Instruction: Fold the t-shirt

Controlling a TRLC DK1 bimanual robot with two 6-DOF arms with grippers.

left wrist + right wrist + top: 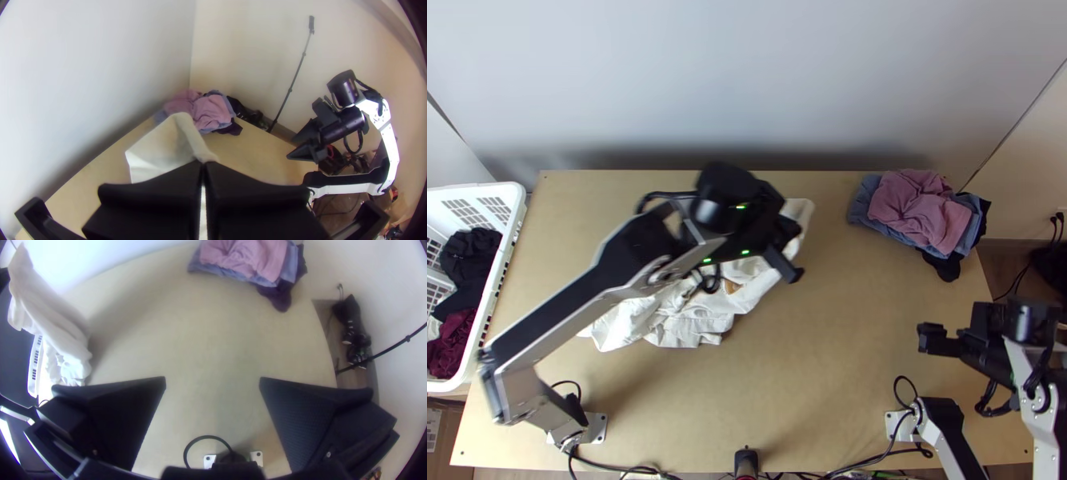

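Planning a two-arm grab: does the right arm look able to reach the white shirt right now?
Probably yes: the right tool is open, with bare table between it and the white shirt. The left tool grips one part, so approach elsewhere.

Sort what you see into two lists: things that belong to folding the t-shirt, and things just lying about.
In the job:
white t-shirt, partly lifted
left hand, shut on it
right hand, open

Just lying about:
clothes pile, pink on top
white basket of clothes
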